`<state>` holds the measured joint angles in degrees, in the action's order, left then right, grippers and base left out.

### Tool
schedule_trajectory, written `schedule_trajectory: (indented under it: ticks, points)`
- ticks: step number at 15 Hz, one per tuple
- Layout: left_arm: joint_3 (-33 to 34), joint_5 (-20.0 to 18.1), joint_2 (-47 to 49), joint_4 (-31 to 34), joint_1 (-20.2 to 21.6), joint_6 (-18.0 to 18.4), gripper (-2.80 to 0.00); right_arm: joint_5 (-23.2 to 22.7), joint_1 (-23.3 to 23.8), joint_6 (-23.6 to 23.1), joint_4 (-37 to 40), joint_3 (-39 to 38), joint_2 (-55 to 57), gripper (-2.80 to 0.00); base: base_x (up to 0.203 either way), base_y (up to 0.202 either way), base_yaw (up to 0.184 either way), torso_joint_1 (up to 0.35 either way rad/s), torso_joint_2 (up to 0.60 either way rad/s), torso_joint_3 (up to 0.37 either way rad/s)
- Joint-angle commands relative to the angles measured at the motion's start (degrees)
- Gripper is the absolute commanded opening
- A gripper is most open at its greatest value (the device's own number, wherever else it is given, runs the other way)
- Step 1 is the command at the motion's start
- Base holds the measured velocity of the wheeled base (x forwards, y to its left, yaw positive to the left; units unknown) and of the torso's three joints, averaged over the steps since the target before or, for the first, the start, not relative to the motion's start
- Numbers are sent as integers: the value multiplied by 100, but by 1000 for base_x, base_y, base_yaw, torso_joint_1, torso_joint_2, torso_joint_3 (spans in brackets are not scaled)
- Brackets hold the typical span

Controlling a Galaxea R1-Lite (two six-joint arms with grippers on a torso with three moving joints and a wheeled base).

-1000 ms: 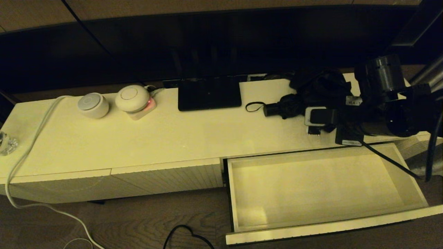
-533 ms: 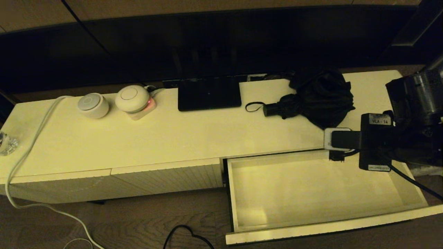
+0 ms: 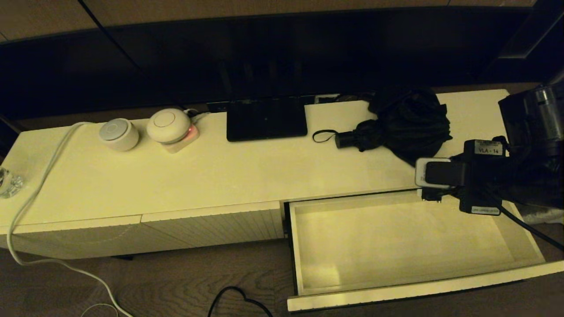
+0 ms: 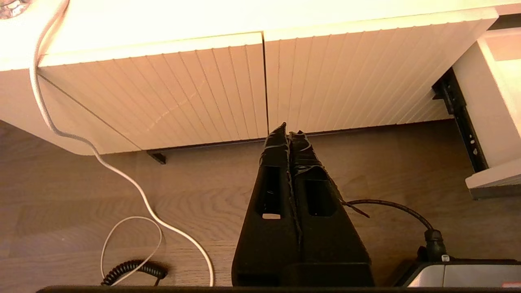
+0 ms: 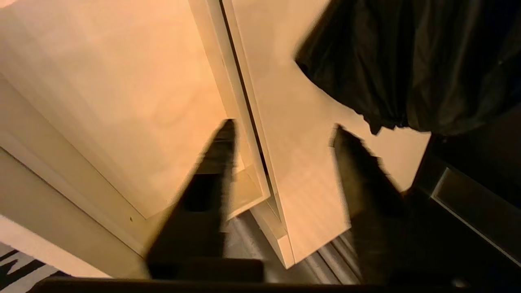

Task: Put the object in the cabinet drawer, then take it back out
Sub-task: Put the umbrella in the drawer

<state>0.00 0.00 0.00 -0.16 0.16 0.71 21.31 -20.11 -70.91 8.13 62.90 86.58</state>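
The black folding umbrella (image 3: 407, 125) lies on the cream cabinet top (image 3: 246, 171), its handle (image 3: 346, 140) and wrist loop (image 3: 323, 135) pointing left. Below it the cabinet drawer (image 3: 418, 288) is pulled out and holds nothing. My right arm (image 3: 484, 176) hovers above the drawer's back right corner, in front of the umbrella and apart from it. In the right wrist view my right gripper (image 5: 283, 125) is open and empty over the cabinet edge, with umbrella fabric (image 5: 407, 61) beyond and the drawer floor (image 5: 114, 81) beside. My left gripper (image 4: 289, 132) hangs shut, parked over the floor.
On the cabinet top stand a flat black base (image 3: 266, 119), two round white devices (image 3: 118, 134) (image 3: 169, 125), a white cable (image 3: 39, 185) and a glass item (image 3: 6, 182) at the far left. Closed ribbed panels (image 4: 203, 89) lie left of the drawer. A black cable (image 3: 238, 299) loops on the floor.
My right arm has drawn back from above the umbrella, rightward and toward the drawer's back edge. The umbrella stays on the cabinet top and the drawer stays empty.
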Motion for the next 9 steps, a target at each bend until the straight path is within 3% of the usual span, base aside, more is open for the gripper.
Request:
schedule_trajectory:
  ticks: [1,6,9]
  points:
    - [9,0,0,-2,2,-1,-280,2,-1,-42,-11,89,191,0,0,0,0,0,0,0]
    - [9,0,0,-2,2,-1,-280,-300,-8,-150,-49,889,822,0,0,0,0,0,0,0]
    - [9,0,0,-2,2,-1,-280,-378,-3,-616,-93,1370,1132,0,0,0,0,0,0,0]
